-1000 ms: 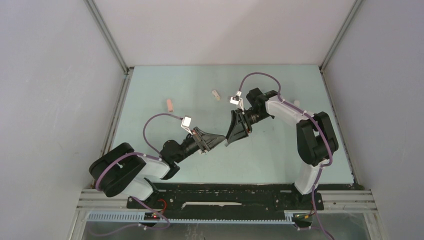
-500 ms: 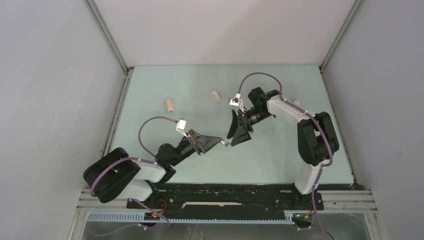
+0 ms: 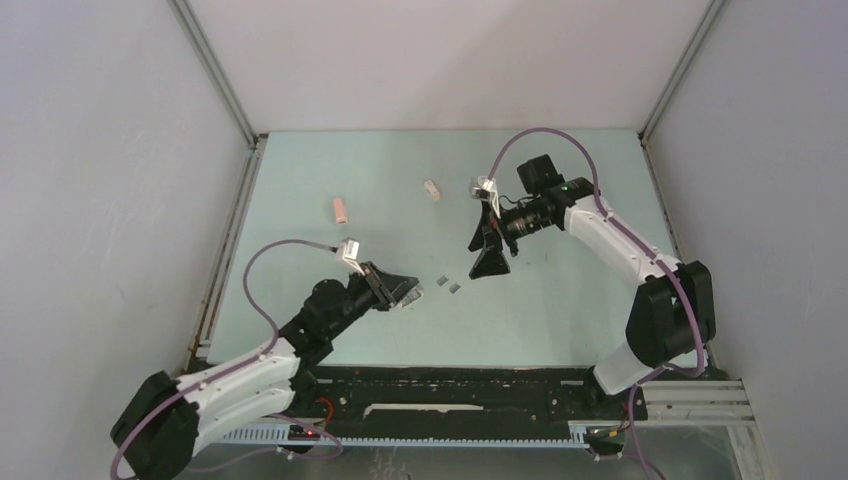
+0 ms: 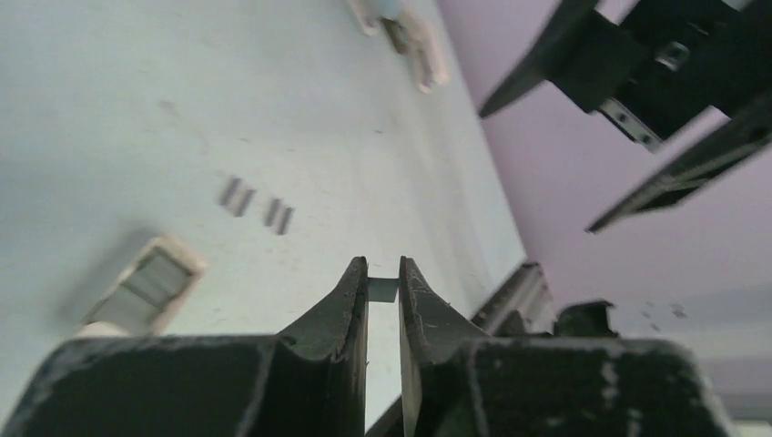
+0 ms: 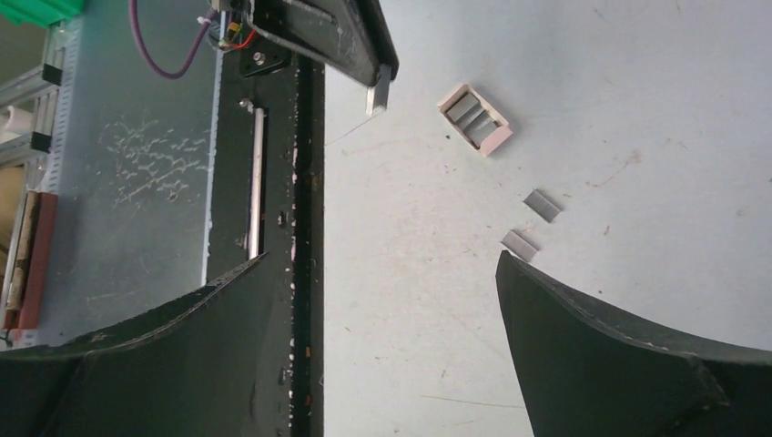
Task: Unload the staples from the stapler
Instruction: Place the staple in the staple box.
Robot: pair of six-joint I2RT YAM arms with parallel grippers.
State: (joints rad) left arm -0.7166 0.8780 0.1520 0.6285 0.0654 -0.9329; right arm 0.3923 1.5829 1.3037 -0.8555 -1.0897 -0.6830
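Right at the near edge, two arm bases sit on the black rail point(image 3: 450, 385). From the left one an arm stretches out low over the pale green table point(image 3: 560, 310).

The left gripper point(image 4: 383, 269) has its jaws pinched almost together on one staple strip point(image 4: 383, 289), a small grey sliver poking out between the tips. That's one strip in the air, near the middle of the table and a little to the left.

Just beside that gripper, flat on the table, there's one small pink-rimmed tray point(image 5: 474, 119). Grey strips lie side by side in it. I can make out at least two, but I can't tell the exact number.

A touch to the right there are loose staple strips point(image 3: 441, 283), two of them, and here's the second strip point(image 3: 454, 289). They lie flat, close together but not touching, in the gap between the two grippers.

Farther out and to the right is the right gripper point(image 5: 382, 258). Its jaws are spread wide apart with nothing between them, only bare table below.

Toward the far side there are two staplers lying on the table. The pink stapler point(image 3: 341, 210) is over to the left. The white stapler point(image 3: 432, 190) is a bit farther back and to its right, just left of the right arm's wrist. They're well apart from each other, and neither gripper is touching them.
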